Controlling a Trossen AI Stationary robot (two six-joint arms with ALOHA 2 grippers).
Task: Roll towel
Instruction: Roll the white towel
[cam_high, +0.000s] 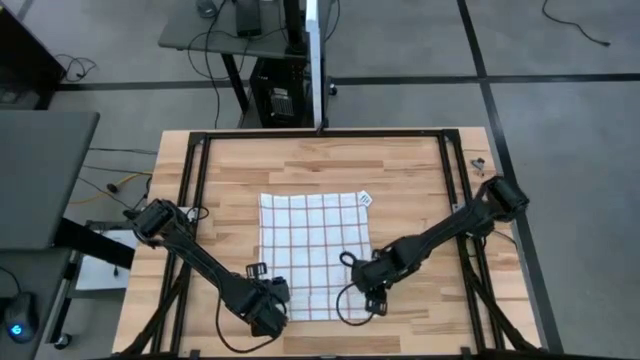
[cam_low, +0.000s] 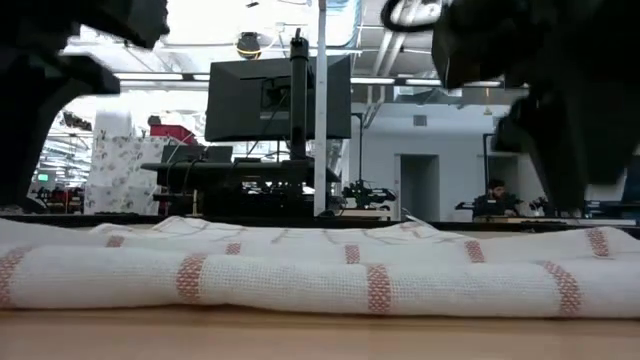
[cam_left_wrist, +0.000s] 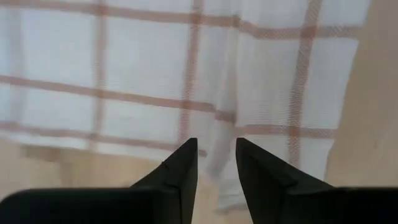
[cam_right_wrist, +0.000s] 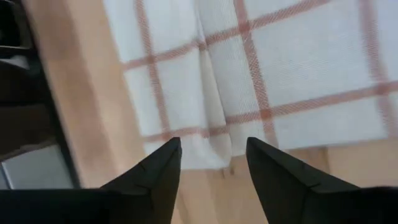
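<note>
The towel (cam_high: 315, 250), white with a reddish-brown grid, lies spread on the wooden table near its middle. In the low view its near edge (cam_low: 320, 280) forms a low, thick band lying on the wood. My left gripper (cam_high: 268, 305) hangs open over the towel's near left corner, its fingers (cam_left_wrist: 216, 146) pointing down just above the hem (cam_left_wrist: 155, 146). My right gripper (cam_high: 375, 290) hangs open over the near right corner, its fingers (cam_right_wrist: 211, 146) above the towel's edge (cam_right_wrist: 199, 152). Neither has cloth between its fingers.
A black frame (cam_high: 195, 190) runs round the tabletop. A small label (cam_high: 366, 199) sticks out at the towel's far right corner. Small bits (cam_high: 480, 160) lie at the far right. Bare wood (cam_high: 225, 240) shows to the left and right of the towel.
</note>
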